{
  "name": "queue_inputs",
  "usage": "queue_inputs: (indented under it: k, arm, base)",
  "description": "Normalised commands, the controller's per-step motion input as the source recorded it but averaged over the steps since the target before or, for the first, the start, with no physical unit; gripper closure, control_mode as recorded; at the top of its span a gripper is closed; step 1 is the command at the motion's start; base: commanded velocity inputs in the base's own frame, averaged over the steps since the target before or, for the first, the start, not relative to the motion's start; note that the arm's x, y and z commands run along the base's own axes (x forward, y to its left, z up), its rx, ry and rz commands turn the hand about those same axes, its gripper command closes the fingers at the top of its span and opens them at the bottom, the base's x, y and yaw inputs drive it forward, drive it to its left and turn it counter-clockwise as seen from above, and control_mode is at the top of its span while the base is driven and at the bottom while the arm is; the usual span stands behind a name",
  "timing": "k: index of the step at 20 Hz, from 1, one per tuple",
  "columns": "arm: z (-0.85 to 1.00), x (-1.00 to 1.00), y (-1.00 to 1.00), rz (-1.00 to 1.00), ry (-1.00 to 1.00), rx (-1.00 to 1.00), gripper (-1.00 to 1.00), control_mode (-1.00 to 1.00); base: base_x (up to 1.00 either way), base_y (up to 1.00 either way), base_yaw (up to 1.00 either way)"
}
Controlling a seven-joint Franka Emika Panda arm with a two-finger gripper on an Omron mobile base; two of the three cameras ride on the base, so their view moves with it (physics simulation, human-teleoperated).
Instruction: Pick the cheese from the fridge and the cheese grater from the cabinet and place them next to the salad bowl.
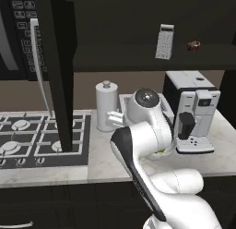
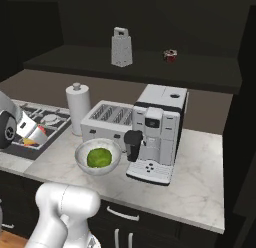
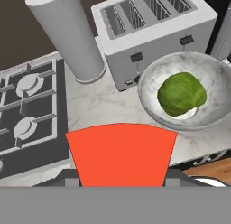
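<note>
Left base view. The cheese grater (image 1: 164,41) was recorded upright on the shelf of the open cabinet (image 1: 138,62), well above the counter (image 1: 103,163), with a tiny dark-red object (image 1: 193,45) near it on the same shelf. That half of the task was judged not yet begun. The cabinet's door (image 1: 57,71) stood swung out over the gas hob (image 1: 27,140). The salad bowl was almost wholly hidden behind the arm's elbow; a paper-towel roll (image 1: 106,105) and a coffee machine (image 1: 191,112) were noted on the counter.

Right base view. The salad bowl (image 2: 98,156), with its green leafy ball, was logged in front of the toaster (image 2: 107,119) and just beside the coffee machine. At the left edge the gripper (image 2: 35,134) was cut off by the frame, with the cheese (image 2: 36,136) seen as a yellow-orange and red patch at its tip, above the hob's edge and apart from the bowl.

Hand view. The red face of the cheese was held across the bottom, pinched between the fingers, whose tips showed on either side of it. Bare counter lay below, between hob and bowl. The cheese was judged fetched but probably not yet set down; the height above the counter could not be told.
</note>
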Motion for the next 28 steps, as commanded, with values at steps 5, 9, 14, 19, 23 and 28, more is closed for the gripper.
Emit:
queue_inputs:
  k: [5,9,14,19,23,28]
  arm:
    - [-0.62,0.00,0.31,-0.10,0.03,0.05,1.00,-1.00]
    - [-0.60,0.01,0.00,-0.12,0.02,0.01,1.00,-1.00]
    - [-0.34,0.03,0.00,-0.12,-0.01,0.00,1.00,-1.00]
    - [-0.48,0.27,-0.22,-0.11,-0.02,-0.12,1.00,-1.00]
    - [-0.37,0.30,-0.43,-0.14,0.00,-0.07,1.00,-1.00]
    - [-0.14,0.15,-0.05,-0.02,-0.02,0.00,1.00,-1.00]
  base:
    - [0.00,0.00,0.00]
    - [0.00,0.00,0.00]
    - [0.00,0.00,0.00]
    - [0.00,0.00,0.00]
    - [0.00,0.00,0.00]
    - [0.00,0.00,0.00]
